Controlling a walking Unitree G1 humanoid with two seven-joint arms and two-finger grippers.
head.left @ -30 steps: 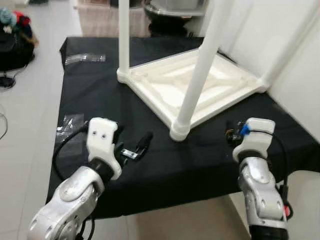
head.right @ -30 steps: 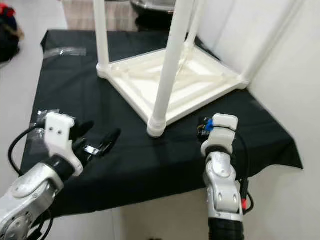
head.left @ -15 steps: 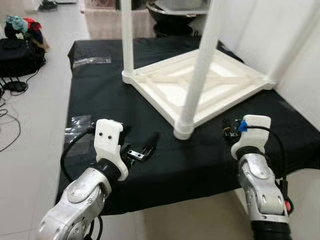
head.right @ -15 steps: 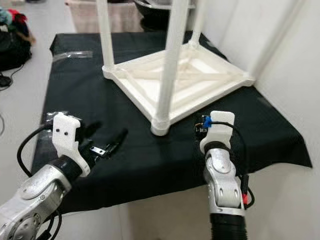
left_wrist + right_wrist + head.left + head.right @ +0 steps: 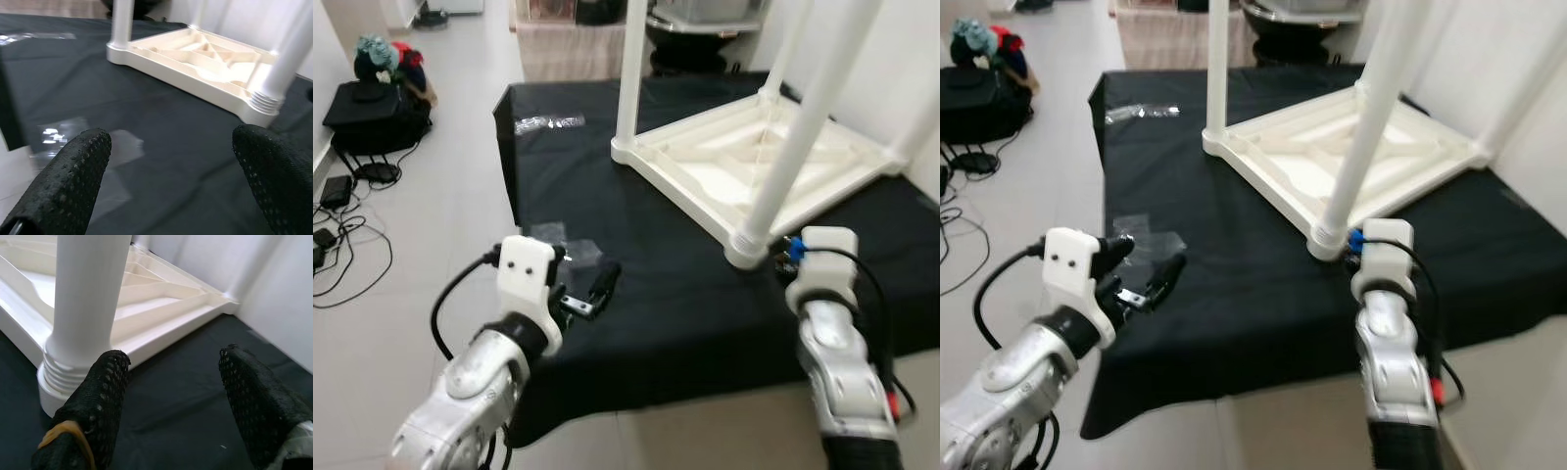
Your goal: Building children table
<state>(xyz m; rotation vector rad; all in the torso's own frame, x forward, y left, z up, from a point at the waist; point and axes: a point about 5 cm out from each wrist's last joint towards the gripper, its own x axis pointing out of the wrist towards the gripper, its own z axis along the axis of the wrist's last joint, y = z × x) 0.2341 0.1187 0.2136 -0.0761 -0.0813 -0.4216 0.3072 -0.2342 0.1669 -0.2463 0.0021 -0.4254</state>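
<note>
— At the near edge of the black-draped surface [image 5: 685,323], what are the arms doing?
— The left gripper [image 5: 171,166] hovers low over the cloth near its front left corner, fingers spread wide with nothing between them. Strips of clear tape lie on the cloth just beyond it.
— And the other arm?
— The right gripper [image 5: 171,396] sits close to the nearest leg [image 5: 88,298] of the table, its fingers also wide apart and empty; one finger [image 5: 105,391] is just beside the ribbed base of that leg, though I cannot tell whether it touches.
— Where is the table itself?
— The white plastic children's table [image 5: 754,162] lies upside down on the cloth, top face down, ribbed underside up. Four legs stand upright from its corners, with a white wall close on the right.
— Anything farther out?
— Another strip of clear tape [image 5: 546,123] lies near the far left corner of the cloth. On the tiled floor [image 5: 411,245] to the left sit a black bag [image 5: 377,113] and loose cables [image 5: 342,245].
</note>
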